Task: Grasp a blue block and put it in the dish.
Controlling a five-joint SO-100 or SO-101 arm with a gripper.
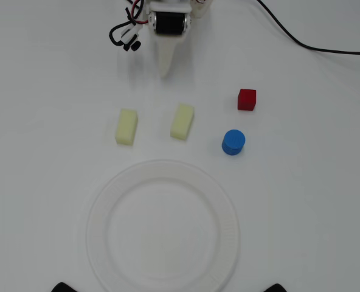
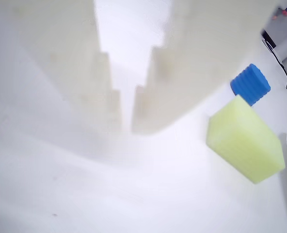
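A: Item one, gripper (image 1: pixel 166 70): parked at twelve o'clock in the overhead view, tip pointing down the table. Fingers (image 2: pixel 153 97) nearly pressed together in the wrist view, only a thin slit between them, nothing pinched.

B: Item two, blue block (image 1: pixel 233 142)?

A: On the table (image 1: pixel 46 121) at about four o'clock from the gripper, well apart from it, upright. Red cube (image 1: pixel 247 99) near it at one o'clock; one yellow block (image 1: pixel 182 121) at its nine o'clock, a second yellow block (image 1: pixel 126 126) farther that way.

B: Item three, dish (image 1: pixel 101 201)?

A: At six o'clock, holding nothing. Blue block lies just outside its rim at two o'clock.

B: Progress?

A: By my reading, nothing done: reach, grasp, carry and release all remain.
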